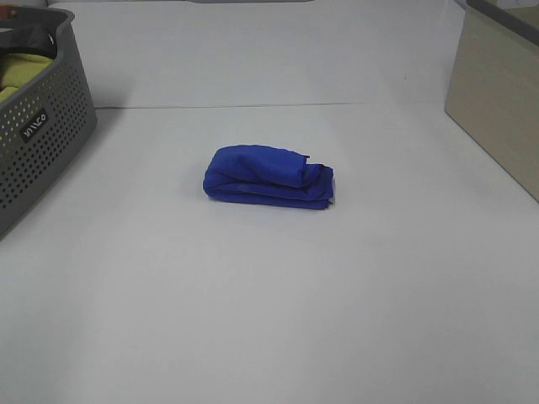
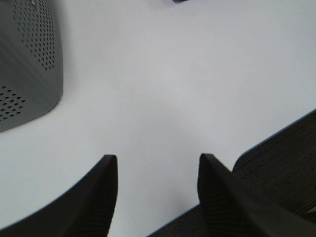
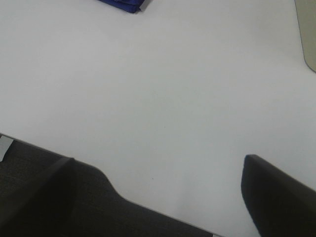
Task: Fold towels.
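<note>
The royal-blue towel (image 1: pixel 268 177) lies folded into a small thick bundle in the middle of the white table (image 1: pixel 269 320). A corner of it shows in the right wrist view (image 3: pixel 123 5), and a sliver shows in the left wrist view (image 2: pixel 178 1). Neither arm shows in the exterior high view. My left gripper (image 2: pixel 157 170) is open and empty over the table's near left part. My right gripper (image 3: pixel 158 173) is open and empty over the table's near right part. Both are far from the towel.
A grey perforated basket (image 1: pixel 34 126) with a yellow-green cloth (image 1: pixel 18 71) inside stands at the far left; its wall shows in the left wrist view (image 2: pixel 29 59). A beige box (image 1: pixel 497 93) stands at the far right. The table's front edge (image 2: pixel 276 136) is close to both grippers.
</note>
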Robot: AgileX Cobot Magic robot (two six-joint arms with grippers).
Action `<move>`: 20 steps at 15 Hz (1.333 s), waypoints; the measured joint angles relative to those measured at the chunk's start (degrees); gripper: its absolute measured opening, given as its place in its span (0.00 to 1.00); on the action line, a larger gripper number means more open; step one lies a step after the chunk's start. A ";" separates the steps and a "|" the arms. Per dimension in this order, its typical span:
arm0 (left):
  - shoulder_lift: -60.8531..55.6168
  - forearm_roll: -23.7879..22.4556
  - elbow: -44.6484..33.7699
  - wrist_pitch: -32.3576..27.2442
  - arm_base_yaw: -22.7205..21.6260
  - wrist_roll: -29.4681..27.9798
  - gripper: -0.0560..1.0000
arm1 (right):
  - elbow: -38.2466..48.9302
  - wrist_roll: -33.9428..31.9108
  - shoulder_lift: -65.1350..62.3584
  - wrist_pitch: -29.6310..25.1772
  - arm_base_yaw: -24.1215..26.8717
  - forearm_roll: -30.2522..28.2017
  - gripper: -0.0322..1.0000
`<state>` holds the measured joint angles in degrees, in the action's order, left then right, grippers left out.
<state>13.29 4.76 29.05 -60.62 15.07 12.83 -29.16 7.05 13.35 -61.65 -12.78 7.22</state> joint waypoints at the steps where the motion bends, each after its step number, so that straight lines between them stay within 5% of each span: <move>1: 0.00 0.06 0.00 0.00 0.00 0.00 0.52 | 0.00 0.00 0.00 0.00 0.00 0.00 0.85; 7: 0.00 0.06 0.00 0.00 -0.06 0.06 0.52 | 0.00 0.00 0.00 0.00 0.00 0.11 0.85; 9: 0.00 0.17 0.00 0.06 -2.98 0.06 0.52 | 0.00 0.00 0.00 0.00 0.69 0.29 0.85; 14: -6.02 0.29 -0.29 0.17 -16.67 0.06 0.52 | 0.11 0.00 -5.04 0.17 12.55 0.57 0.85; 20: -13.46 0.34 -0.29 0.17 -17.93 0.06 0.52 | 0.11 0.00 -13.35 0.17 13.12 1.15 0.85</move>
<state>-0.17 5.10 28.76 -60.45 -2.86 12.89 -29.05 7.05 0.00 -61.48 0.34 8.37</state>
